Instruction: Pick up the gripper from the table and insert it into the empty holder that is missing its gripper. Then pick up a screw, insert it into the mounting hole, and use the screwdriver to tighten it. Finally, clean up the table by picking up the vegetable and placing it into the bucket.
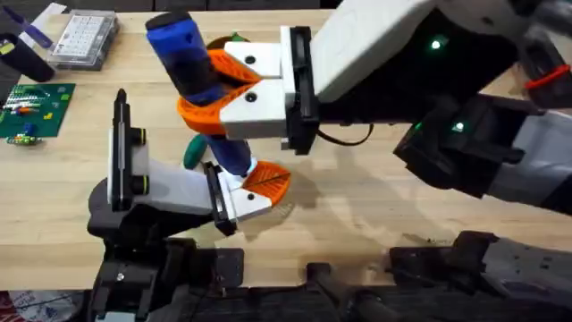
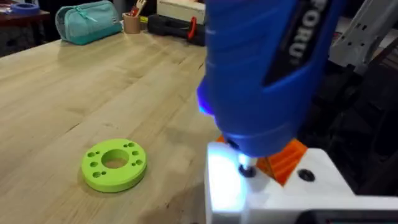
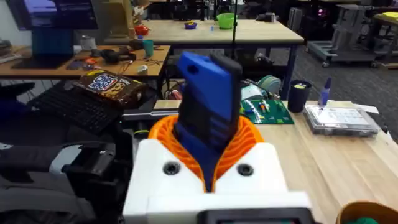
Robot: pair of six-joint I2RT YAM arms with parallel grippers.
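Colour rundown: the screwdriver [image 1: 189, 67] is bright blue with a black cap on top, and both the left claw [image 1: 259, 186] and the right claw [image 1: 234, 89] are white with orange ribbed pads. The table [image 1: 375, 192] is pale wood with plank grain. There's also a lime-green ring [image 2: 114, 163], a green circuit board [image 1: 34, 110] and a dark green vegetable [image 1: 195, 154].

Pale wooden table [image 1: 375, 192]: green circuit board [image 1: 34, 109], clear box [image 1: 83, 38], lime ring [image 2: 114, 164].
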